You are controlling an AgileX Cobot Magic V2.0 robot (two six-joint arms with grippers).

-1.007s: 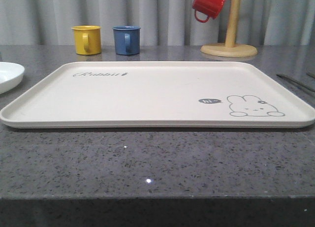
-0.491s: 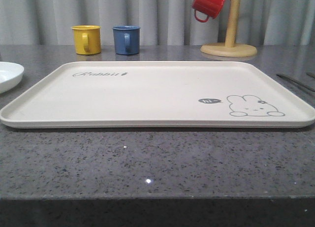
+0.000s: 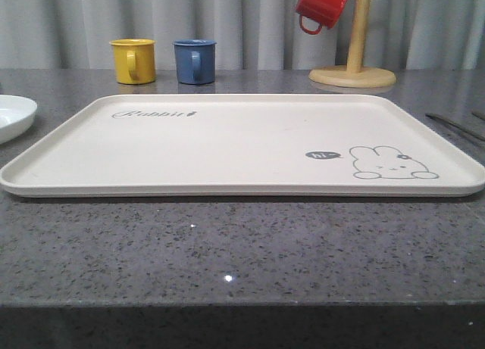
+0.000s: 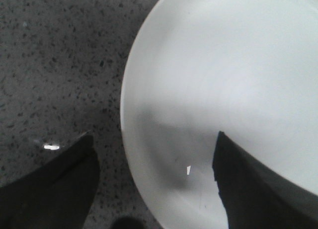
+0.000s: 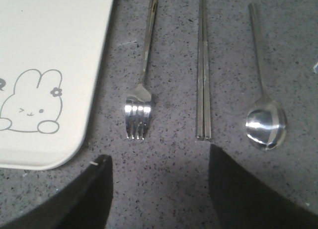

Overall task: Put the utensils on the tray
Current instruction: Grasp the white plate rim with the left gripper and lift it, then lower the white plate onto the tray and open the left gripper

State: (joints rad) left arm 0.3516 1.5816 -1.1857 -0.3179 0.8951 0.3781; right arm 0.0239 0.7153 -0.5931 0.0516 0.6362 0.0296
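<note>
The cream tray (image 3: 227, 148) with its rabbit drawing lies across the middle of the grey counter, nothing on it; its corner (image 5: 44, 65) appears in the right wrist view. Beside that corner, on the counter, lie three silver utensils side by side: a fork (image 5: 141, 85), a pair of chopsticks (image 5: 202, 75) and a spoon (image 5: 262, 110). My right gripper (image 5: 159, 157) hangs open above bare counter just short of the fork's tines and the chopstick tips, holding nothing. My left gripper (image 4: 154, 139) is open over the rim of a round white plate (image 4: 223, 80), empty.
The white plate (image 3: 11, 116) sits at the left edge of the counter. A yellow mug (image 3: 134, 60) and a blue mug (image 3: 194, 60) stand behind the tray. A wooden mug tree (image 3: 353, 54) holding a red mug (image 3: 321, 6) stands at the back right.
The white plate at the left edge has not moved in the front view. Tray, mugs and utensils are where they were.
</note>
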